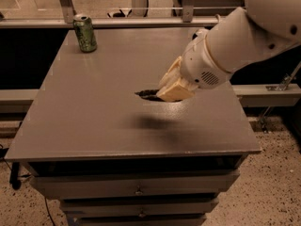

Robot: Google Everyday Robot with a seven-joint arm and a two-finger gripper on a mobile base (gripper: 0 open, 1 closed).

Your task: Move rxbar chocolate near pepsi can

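Just above the middle of the counter [94,107], the rxbar chocolate [147,95] hangs clear of the surface. Only its dark end shows, poking out left of the gripper [162,94], whose pale fingers [175,89] are clamped on it. Its shadow [153,124] lies on the counter below. A green can [85,33] stands upright near the far left corner, well apart.
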